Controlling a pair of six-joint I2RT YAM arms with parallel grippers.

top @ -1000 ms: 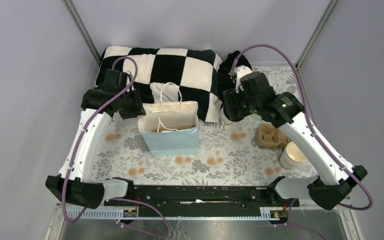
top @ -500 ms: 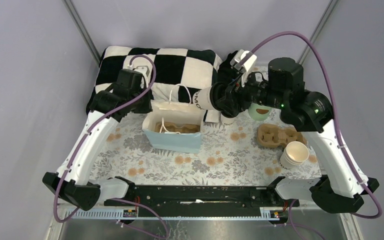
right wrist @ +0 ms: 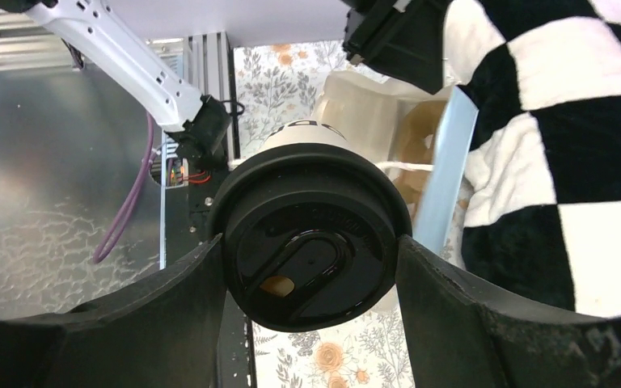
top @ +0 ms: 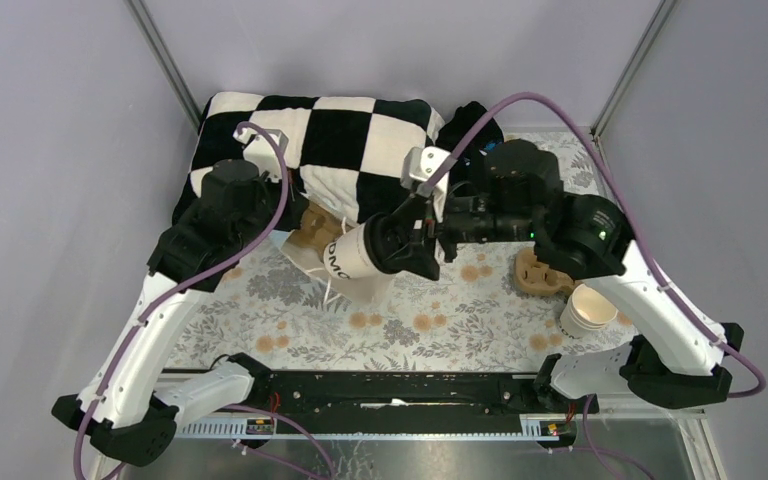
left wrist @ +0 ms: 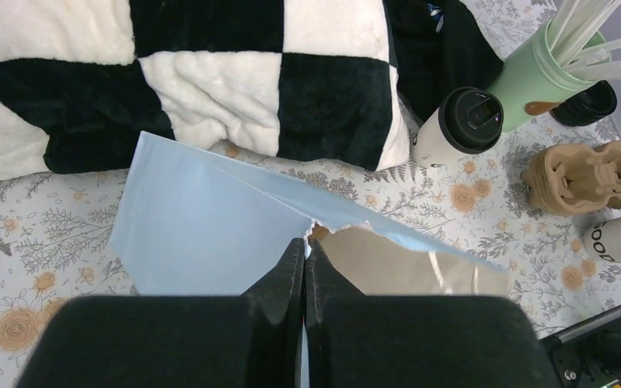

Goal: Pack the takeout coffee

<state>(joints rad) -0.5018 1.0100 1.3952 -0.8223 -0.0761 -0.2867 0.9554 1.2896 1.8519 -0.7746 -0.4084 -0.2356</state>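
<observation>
Floral tablecloth; left gripper newly pinched on tipped pale-blue paper bag; right gripper clasping black-lidded white paper cup, insertion-ready.

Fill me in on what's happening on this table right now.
The right claw holds a lidded white coffee cup on its side, base toward the blue paper bag. The left claw is shut on the bag's rim. A second lidded cup stands beside the checkered cushion, not yet packed.
</observation>
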